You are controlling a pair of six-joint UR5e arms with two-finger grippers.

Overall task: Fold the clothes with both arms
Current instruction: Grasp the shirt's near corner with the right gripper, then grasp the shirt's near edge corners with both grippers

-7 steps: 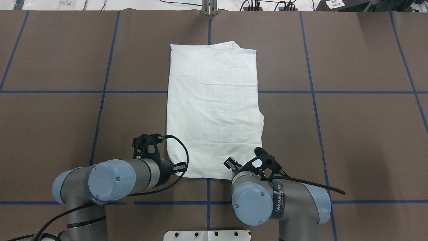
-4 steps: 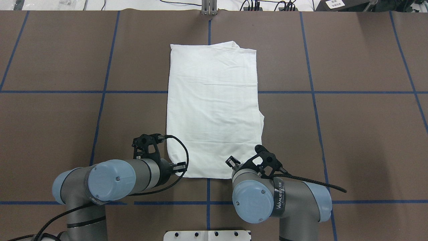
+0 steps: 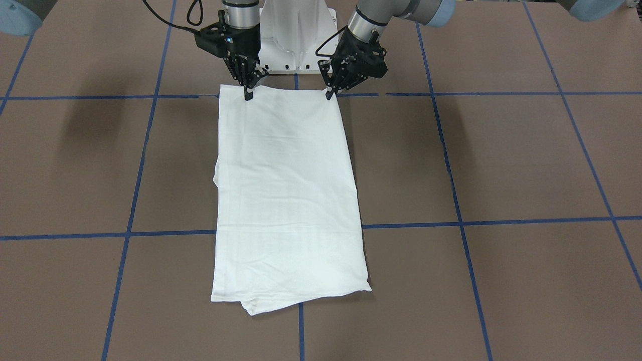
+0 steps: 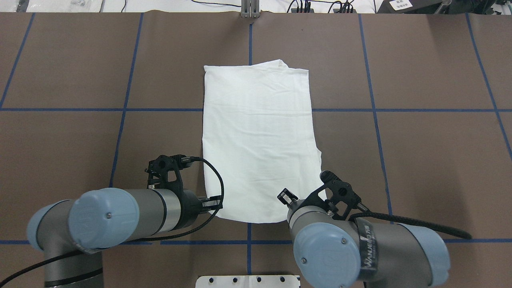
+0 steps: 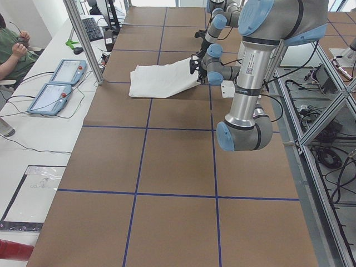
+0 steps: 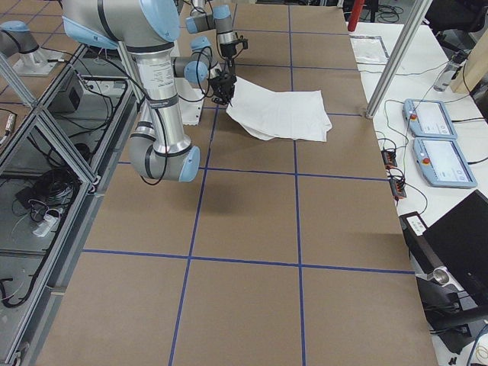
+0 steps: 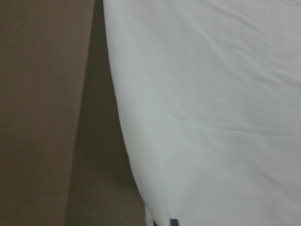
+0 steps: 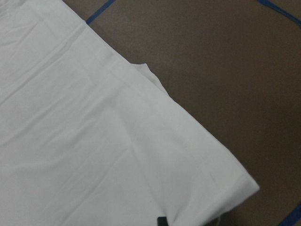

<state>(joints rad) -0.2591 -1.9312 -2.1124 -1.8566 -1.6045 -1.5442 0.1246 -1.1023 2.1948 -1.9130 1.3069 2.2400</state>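
Overhead exterior view, read together with the front-facing and side views. The white T-shirt (image 4: 256, 132), folded to a long rectangle, lay on the brown table (image 4: 420, 160) over the crossing of the blue tape lines (image 4: 80, 109). Its long axis pointed away from the robot. The left gripper (image 3: 330, 93) was pinched onto the near corner on the robot's left. The right gripper (image 3: 248, 94) was pinched onto the near corner on its right, so both pairs of fingers were closed on cloth. In the side views the near hem hung raised off the table between the two grippers, while the far part rested flat. Each wrist camera showed cloth filling most of the frame, with a dark tip of the gripper at the bottom edge.

Compared with the overhead picture half a second earlier, the left arm (image 4: 120, 218) and the right arm (image 4: 360, 252) had lifted and appeared larger. The near hem had risen with them and bowed into a curve. The far hem had slid toward the base. The protruding layer at the far right corner kept its shape.

Surroundings: the white pedestal (image 4: 248, 281) stood near the raised hem, between the arms. From overhead the arms' wrists covered both gripped corners. In the exterior left view, two teach pendants (image 5: 67, 71) lay on a white bench beside an aluminium post (image 5: 83, 39). A seated operator (image 5: 8, 53) showed at the frame's edge.
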